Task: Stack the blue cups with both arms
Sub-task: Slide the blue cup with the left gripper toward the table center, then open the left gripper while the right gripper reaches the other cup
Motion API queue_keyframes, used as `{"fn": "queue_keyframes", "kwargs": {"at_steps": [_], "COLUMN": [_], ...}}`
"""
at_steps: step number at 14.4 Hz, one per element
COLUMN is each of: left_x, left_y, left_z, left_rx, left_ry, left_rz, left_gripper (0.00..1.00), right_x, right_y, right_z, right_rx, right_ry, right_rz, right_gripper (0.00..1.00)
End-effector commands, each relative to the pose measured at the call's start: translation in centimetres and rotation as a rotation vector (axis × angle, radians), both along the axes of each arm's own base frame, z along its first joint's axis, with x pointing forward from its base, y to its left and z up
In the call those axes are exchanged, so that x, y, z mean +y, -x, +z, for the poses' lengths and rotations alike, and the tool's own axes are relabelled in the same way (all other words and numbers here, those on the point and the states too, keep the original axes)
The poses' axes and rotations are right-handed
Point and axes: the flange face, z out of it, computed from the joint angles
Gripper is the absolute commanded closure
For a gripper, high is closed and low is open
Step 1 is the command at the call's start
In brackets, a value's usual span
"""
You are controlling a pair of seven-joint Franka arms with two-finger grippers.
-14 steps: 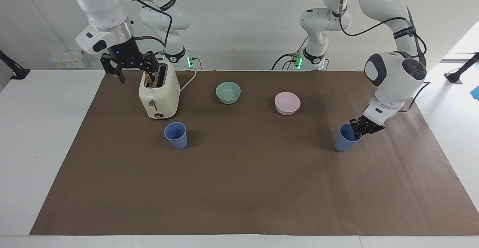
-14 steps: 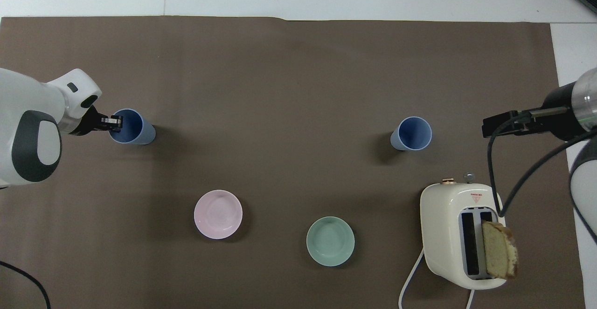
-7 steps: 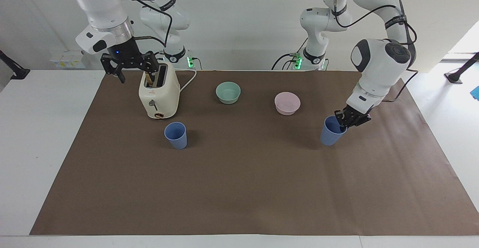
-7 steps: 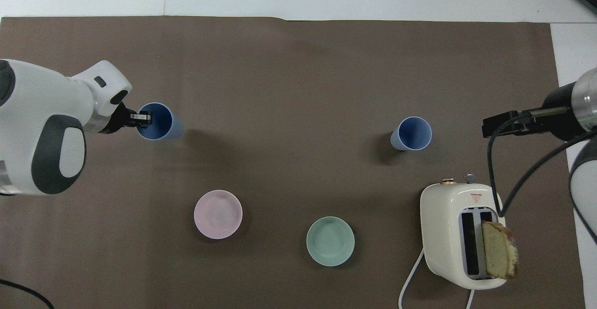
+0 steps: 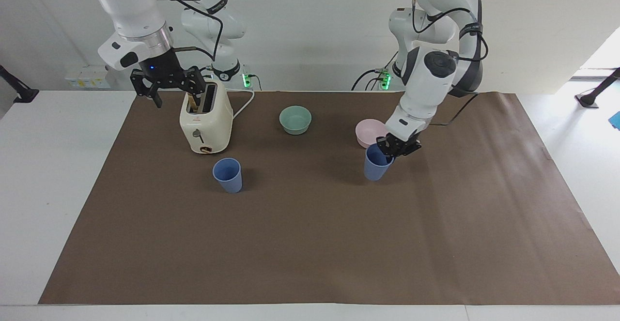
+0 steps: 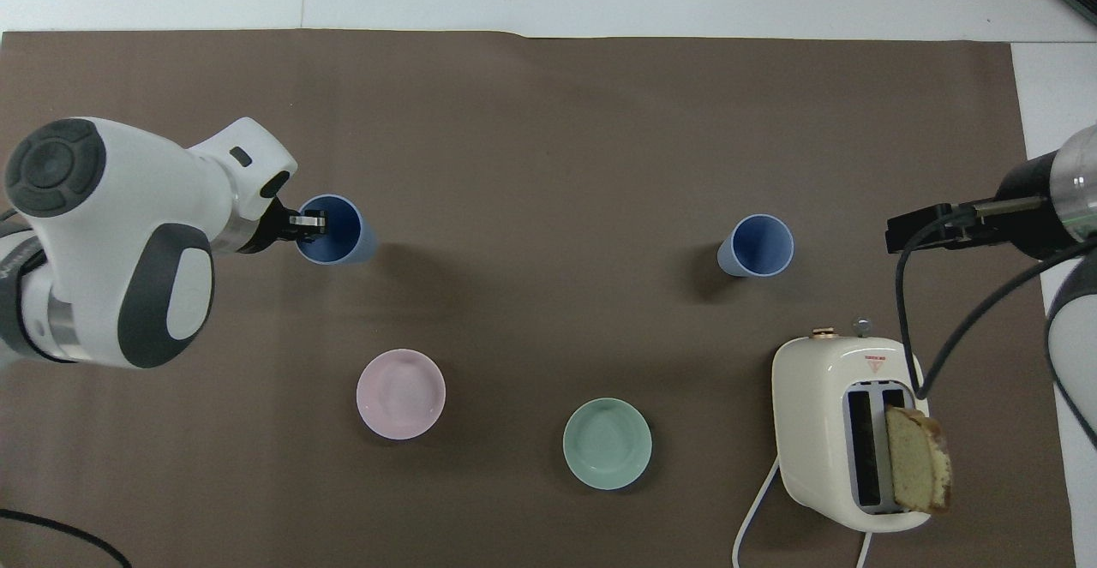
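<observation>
1. Facing view: the left gripper (image 5: pixel 393 147) is closed on the rim of one blue cup (image 5: pixel 376 163), carried just above the mat near the pink bowl (image 5: pixel 369 132). The second blue cup (image 5: pixel 227 175) stands by the toaster (image 5: pixel 205 122), so stacking is not yet done.
2. Overhead view: the right gripper (image 6: pixel 930 227) waits with its jaws wide and empty, over the table's edge at the right arm's end. The two cups are well apart.

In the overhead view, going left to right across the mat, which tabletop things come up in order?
Blue cup held by the left gripper → pink bowl → mint-green bowl → free-standing blue cup → toaster.
</observation>
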Motion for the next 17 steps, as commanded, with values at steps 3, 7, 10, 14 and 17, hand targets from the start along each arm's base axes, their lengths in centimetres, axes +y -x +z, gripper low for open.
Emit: {"fn": "queue_keyframes", "kwargs": {"at_steps": [3, 7, 10, 14, 17], "left_x": [-5.4, -8.3, -8.3, -8.3, -7.5], "left_y": [1.8, 2.9, 3.2, 3.1, 2.7], "left_z": [-2.8, -3.8, -3.9, -3.7, -2.5], "left_rx": [-0.028, -0.042, -0.028, -0.015, -0.017], "left_ry": [0.025, 0.043, 0.037, 0.028, 0.028], "left_rz": [0.038, 0.061, 0.062, 0.059, 0.059], "left_gripper": [1.0, 1.0, 0.91, 0.13, 0.0], "right_x": [-0.5, -0.6, -0.6, -0.7, -0.3], "right_y": [0.7, 0.4, 0.2, -0.9, -2.1], "right_z": [0.1, -0.6, -1.5, -5.1, -9.5], "right_rx": [-0.006, -0.013, -0.015, -0.037, -0.034], "right_ry": [-0.02, -0.021, -0.021, -0.027, -0.038], "right_rz": [0.0, -0.004, -0.005, -0.012, -0.012], "right_gripper": [0.0, 0.0, 0.0, 0.0, 0.0]}}
